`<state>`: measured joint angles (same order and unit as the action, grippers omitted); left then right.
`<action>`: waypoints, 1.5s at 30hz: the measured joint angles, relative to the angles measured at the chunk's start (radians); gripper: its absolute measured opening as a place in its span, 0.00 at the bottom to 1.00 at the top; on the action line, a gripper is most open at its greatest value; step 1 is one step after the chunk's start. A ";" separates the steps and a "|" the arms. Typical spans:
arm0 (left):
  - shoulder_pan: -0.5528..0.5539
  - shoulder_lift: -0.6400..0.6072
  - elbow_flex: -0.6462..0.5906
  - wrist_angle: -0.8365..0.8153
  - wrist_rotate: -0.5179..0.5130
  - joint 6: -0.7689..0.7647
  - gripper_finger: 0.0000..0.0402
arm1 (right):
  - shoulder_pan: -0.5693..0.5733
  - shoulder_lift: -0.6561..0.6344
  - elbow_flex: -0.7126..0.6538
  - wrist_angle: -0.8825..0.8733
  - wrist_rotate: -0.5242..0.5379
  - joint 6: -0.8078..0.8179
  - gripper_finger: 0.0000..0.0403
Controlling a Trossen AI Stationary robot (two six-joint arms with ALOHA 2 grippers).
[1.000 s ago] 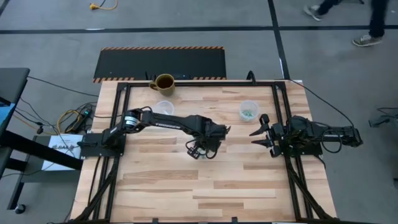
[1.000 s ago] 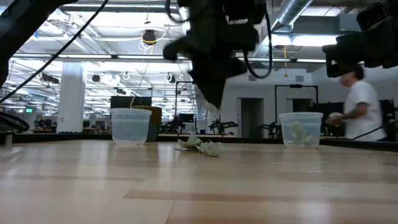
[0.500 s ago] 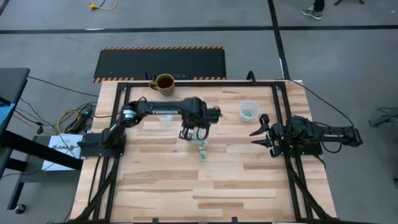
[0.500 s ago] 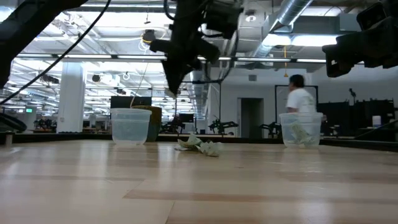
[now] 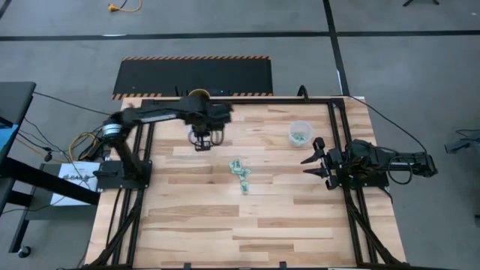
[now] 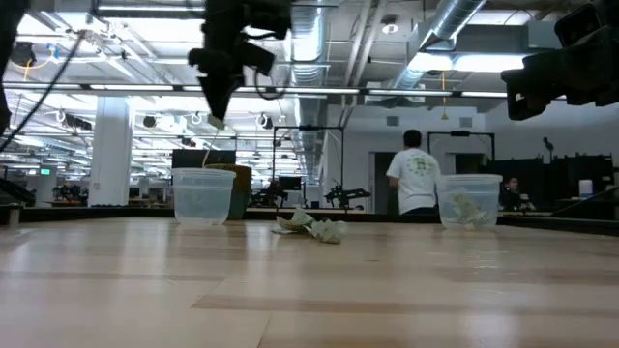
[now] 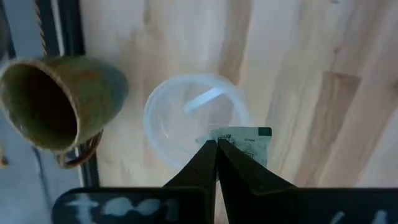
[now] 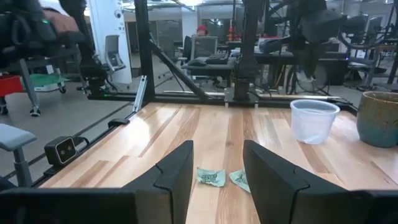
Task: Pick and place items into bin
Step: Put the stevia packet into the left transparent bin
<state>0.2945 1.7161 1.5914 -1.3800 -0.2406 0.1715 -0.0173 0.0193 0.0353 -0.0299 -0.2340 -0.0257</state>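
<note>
Left hand (image 7: pixel 216 149): closed on one wrapped item (image 7: pixel 244 142), above the clear cup (image 7: pixel 177 124). Right hand (image 8: pixel 217 163): open, well apart from that cup.

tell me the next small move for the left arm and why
Probably open the left gripper and drop the wrapped piece. Its fingers are pinched shut on the piece, and the wrist view shows it hanging over the rim of the empty clear cup beside the mug. A slight shift toward the cup's centre first might be safer. The right gripper waits open at the table's right side.
</note>
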 joint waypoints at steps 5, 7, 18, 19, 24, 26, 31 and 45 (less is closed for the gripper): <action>0.051 -0.159 -0.269 0.275 0.033 0.021 0.00 | 0.000 0.000 0.000 0.000 0.000 0.000 0.33; 0.062 -0.183 -0.339 0.346 0.073 0.037 0.00 | 0.000 0.000 0.000 0.000 0.000 0.000 0.33; 0.073 -0.176 -0.430 0.443 0.074 0.081 0.00 | 0.000 0.000 0.000 0.000 0.000 0.000 0.33; 0.073 -0.176 -0.430 0.444 0.069 0.082 0.00 | 0.000 0.000 0.000 0.000 0.000 0.000 0.33; 0.073 -0.176 -0.430 0.456 0.046 0.091 0.00 | 0.000 0.000 0.000 0.000 0.000 0.000 0.33; 0.073 -0.176 -0.430 0.456 0.015 0.076 0.01 | 0.000 0.000 0.000 0.000 0.000 0.000 0.33; 0.073 -0.176 -0.430 0.455 0.042 0.061 0.06 | 0.000 0.000 0.000 0.000 0.000 0.000 0.33; 0.072 -0.176 -0.429 0.456 0.051 0.026 0.38 | 0.000 0.000 0.000 0.000 0.000 0.000 0.33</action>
<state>0.3665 1.5398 1.1626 -0.9244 -0.1900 0.1977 -0.0173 0.0193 0.0353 -0.0299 -0.2344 -0.0254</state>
